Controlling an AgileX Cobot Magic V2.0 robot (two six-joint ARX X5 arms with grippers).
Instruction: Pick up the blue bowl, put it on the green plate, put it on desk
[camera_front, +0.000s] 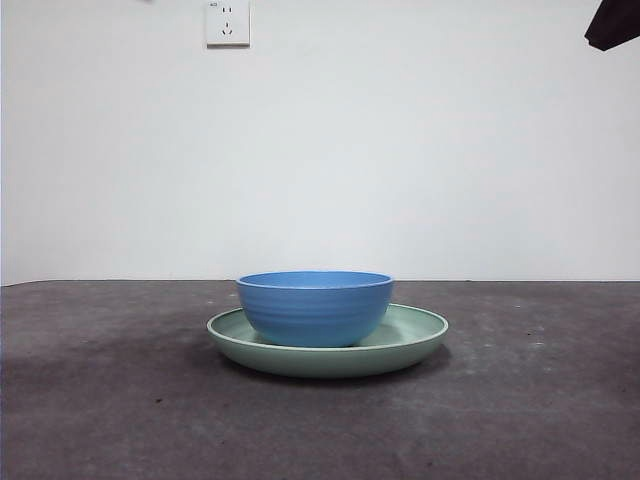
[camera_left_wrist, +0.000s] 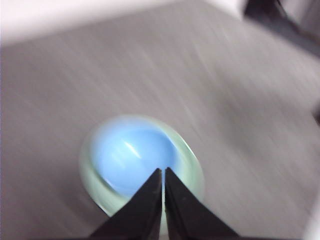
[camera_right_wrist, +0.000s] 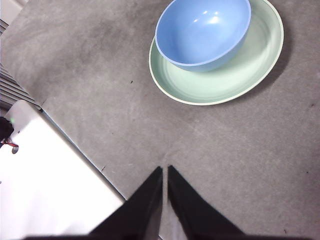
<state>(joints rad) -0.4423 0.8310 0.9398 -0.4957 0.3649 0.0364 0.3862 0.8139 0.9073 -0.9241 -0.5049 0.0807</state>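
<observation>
The blue bowl (camera_front: 315, 310) sits upright inside the green plate (camera_front: 415, 335), a little left of its centre, and the plate rests on the desk (camera_front: 120, 400). In the blurred left wrist view, my left gripper (camera_left_wrist: 163, 171) is shut and empty, hanging high over the bowl (camera_left_wrist: 132, 157) and plate (camera_left_wrist: 192, 170). My right gripper (camera_right_wrist: 165, 169) is shut and empty too, well apart from the bowl (camera_right_wrist: 202, 30) and plate (camera_right_wrist: 225, 80), over bare desk (camera_right_wrist: 240, 150) near its edge.
A black arm tip (camera_front: 612, 25) shows at the top right corner. A wall socket (camera_front: 227, 22) sits on the white wall behind. A white panel (camera_right_wrist: 50, 175) borders the desk edge beside my right gripper. Nothing lies at the desk's far side.
</observation>
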